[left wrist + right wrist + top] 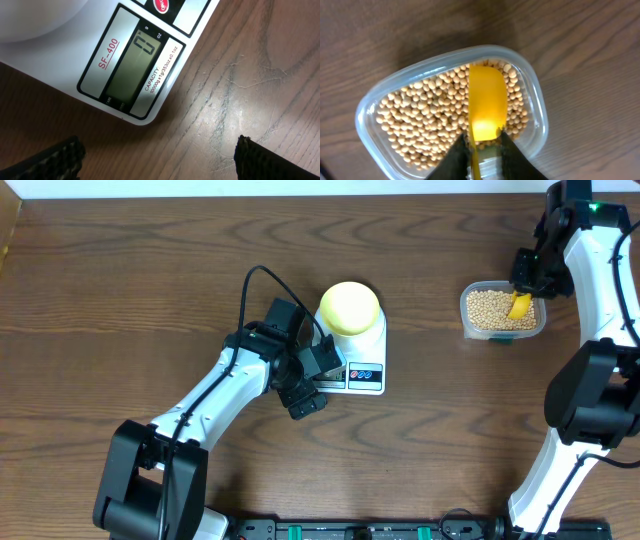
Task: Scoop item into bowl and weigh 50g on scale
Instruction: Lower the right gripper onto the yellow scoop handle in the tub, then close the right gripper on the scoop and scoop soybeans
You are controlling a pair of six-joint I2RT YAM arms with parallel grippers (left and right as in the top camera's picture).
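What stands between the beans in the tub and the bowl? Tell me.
Nothing visible. Only bare table lies between tub and bowl; the left gripper sits beside the scale, at its front, off that path.

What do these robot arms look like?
The left arm and right arm have white segments joined by bulky black joints. A black cable loops off the left one; a small green light glows on the right. The left fingers are black and ribbed.
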